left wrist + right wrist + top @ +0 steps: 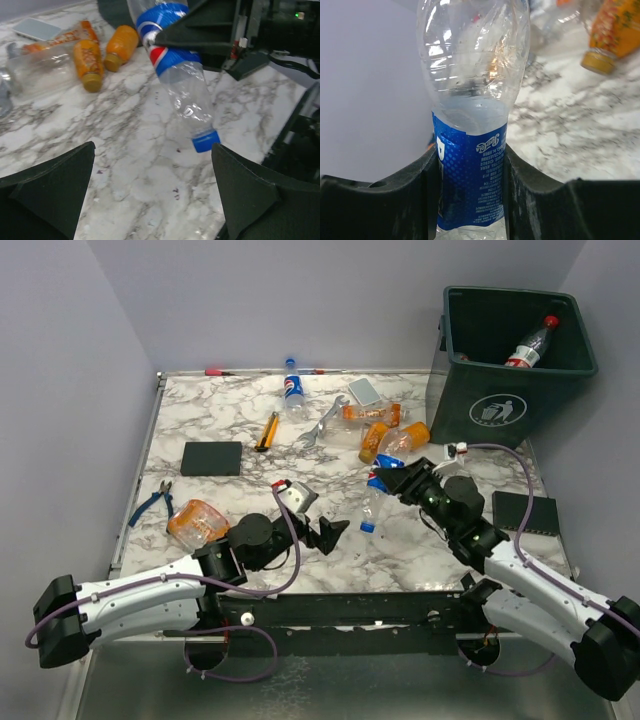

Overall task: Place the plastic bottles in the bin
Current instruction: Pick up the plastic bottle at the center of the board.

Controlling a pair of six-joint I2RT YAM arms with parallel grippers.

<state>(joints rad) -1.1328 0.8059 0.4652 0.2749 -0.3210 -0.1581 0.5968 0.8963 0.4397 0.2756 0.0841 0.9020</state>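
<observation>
While clamped, clear ribbed plastic bottle (472, 75).

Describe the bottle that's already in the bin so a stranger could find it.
Look to the dark green bin at the far right. A single clear bottle leans inside it. Its red cap and red label set it apart from the orange bottles outside.

The blue-labelled bottle (470, 190) is cut off at both ends by the right wrist view's edges, and its sides are covered by the right gripper (470, 155). Behind that bottle, an orange bottle (615, 30) is blurred and cropped.
</observation>
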